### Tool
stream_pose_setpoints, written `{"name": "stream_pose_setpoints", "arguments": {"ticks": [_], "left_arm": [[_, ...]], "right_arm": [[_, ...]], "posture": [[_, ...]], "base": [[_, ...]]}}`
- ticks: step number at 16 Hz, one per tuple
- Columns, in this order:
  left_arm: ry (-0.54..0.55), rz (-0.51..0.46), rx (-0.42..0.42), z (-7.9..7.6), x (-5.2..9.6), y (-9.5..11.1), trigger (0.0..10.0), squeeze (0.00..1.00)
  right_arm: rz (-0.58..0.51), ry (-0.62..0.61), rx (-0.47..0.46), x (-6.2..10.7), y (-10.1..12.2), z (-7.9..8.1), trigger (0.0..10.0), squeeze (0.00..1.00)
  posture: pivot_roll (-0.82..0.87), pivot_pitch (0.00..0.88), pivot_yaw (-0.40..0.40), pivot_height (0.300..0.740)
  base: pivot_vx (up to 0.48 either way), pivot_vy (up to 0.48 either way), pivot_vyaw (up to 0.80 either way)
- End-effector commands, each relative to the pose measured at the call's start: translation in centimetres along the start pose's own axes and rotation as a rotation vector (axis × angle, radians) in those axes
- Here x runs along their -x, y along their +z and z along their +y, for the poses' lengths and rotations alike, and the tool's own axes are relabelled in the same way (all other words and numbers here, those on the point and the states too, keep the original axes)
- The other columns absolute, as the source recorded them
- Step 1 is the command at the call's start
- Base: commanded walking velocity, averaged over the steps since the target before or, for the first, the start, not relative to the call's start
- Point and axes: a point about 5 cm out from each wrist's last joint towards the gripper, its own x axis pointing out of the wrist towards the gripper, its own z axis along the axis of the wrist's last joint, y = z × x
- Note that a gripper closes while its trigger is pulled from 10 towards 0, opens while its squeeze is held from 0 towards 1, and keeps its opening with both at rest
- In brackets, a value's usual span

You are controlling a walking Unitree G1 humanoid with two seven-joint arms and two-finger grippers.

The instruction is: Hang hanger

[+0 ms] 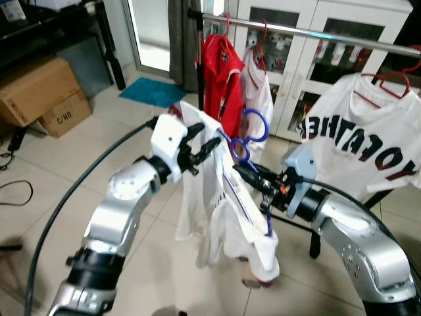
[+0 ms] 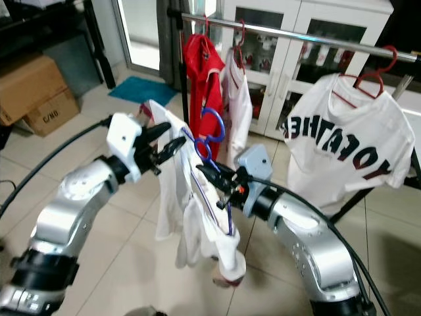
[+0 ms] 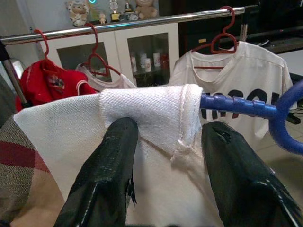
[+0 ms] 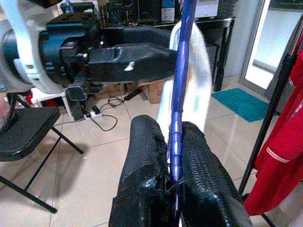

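A blue hanger (image 1: pixel 256 125) carries a white shirt (image 1: pixel 217 217) that droops toward the floor. My right gripper (image 4: pixel 174 142) is shut on the hanger's blue bar, low in the middle of the eye views, just below its hook. My left gripper (image 1: pixel 207 141) is open at the shirt's left shoulder, and its fingers (image 3: pixel 113 156) straddle the white fabric that covers the hanger's end. The hook stands free, in front of and below the metal clothes rail (image 1: pixel 316 33).
On the rail hang a red garment (image 1: pixel 220 72), a white garment (image 1: pixel 258 92) and a lettered white T-shirt (image 1: pixel 362 151), all on red hangers. A white glass-door cabinet (image 1: pixel 309 59) stands behind. Cardboard boxes (image 1: pixel 39 92) and a teal mat (image 1: pixel 152 91) lie at the left.
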Motion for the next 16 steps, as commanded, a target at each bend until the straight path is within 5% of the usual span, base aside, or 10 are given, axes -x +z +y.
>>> {"name": "stream_pose_setpoints", "arguments": {"ticks": [1,2,3,4,5,16], "left_arm": [[-0.002,-0.008,-0.005,0.12,-0.29,0.19,10.0,0.00],[-0.001,0.001,-0.006,0.18,-0.37,0.06,8.4,0.00],[0.004,0.005,0.001,0.23,-0.42,-0.03,4.4,0.00],[0.004,0.008,0.002,0.23,-0.44,-0.07,1.6,0.00],[0.002,0.011,-0.004,0.13,-0.48,-0.15,0.0,0.00],[-0.015,0.002,-0.018,-0.30,-0.53,-0.09,0.0,0.00]], "right_arm": [[-0.031,0.017,0.029,-0.15,0.95,0.15,0.0,0.00],[-0.032,0.017,0.029,-0.14,1.00,0.15,0.0,0.00],[-0.033,0.017,0.030,-0.13,1.03,0.16,0.0,0.00],[-0.033,0.018,0.029,-0.12,1.04,0.16,0.0,0.00],[-0.035,0.018,0.029,-0.14,1.08,0.12,0.0,0.00],[-0.030,-0.008,0.029,-0.29,1.06,-0.25,0.0,0.00]], "posture": [[-0.06,0.000,0.003,0.740],[-0.07,0.000,0.004,0.740],[-0.07,0.000,0.005,0.740],[-0.07,0.000,0.004,0.740],[-0.06,0.000,0.002,0.740],[-0.06,0.000,0.002,0.740]], "base": [[0.000,0.000,0.00],[0.000,0.000,0.00],[0.000,0.000,0.00],[0.000,0.000,0.00],[0.000,0.000,0.00],[0.000,0.000,0.00]]}}
